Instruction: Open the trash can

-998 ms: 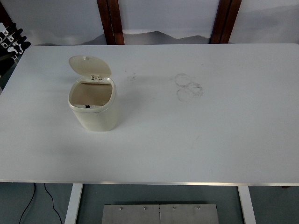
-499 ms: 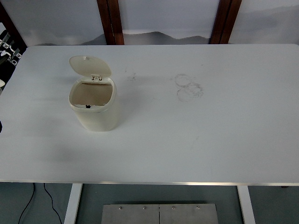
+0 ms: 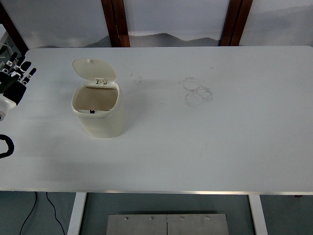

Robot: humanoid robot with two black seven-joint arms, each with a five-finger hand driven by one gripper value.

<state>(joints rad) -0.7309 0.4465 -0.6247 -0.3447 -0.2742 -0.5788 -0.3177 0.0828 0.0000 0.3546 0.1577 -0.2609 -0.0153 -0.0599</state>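
Cream plastic: we see the bin [image 3: 98, 110] as a small thin-walled can, smooth and matte.
Place: it stands upright on the white tabletop [image 3: 205, 142], toward the left and far side, well apart from every edge.
Lid: the lid [image 3: 94, 69] is tipped up and back on its rear hinge [image 3: 101, 81], and we look straight into the empty inside.
Task state: we judge the opening done, since the mouth is fully clear.
Left robot hand: our left robot hand [image 3: 15, 78] shows at the left edge, its dark fingers [image 3: 27, 73] spread and pointing away from us, with nothing in them, well apart from the bin.
Right robot hand: we do not see it at all.
Weight: we expect the bin to be very light, so a sideways push would likely slide or tip it rather than work the lid.
Stiffness: we judge the walls stiff enough to hold shape, though thin plastic may flex under a hard squeeze.
Surface: it looks slick, so a pinch could slip.
Where to hold: we would press or lift at the lid's front lip, opposite the hinge, and press down rather than sideways.
Fragile part: the small hinge seems the weakest point, so we would not force the lid further back.
Other marks: faint ring stains [image 3: 198, 90] lie near the tabletop's middle.
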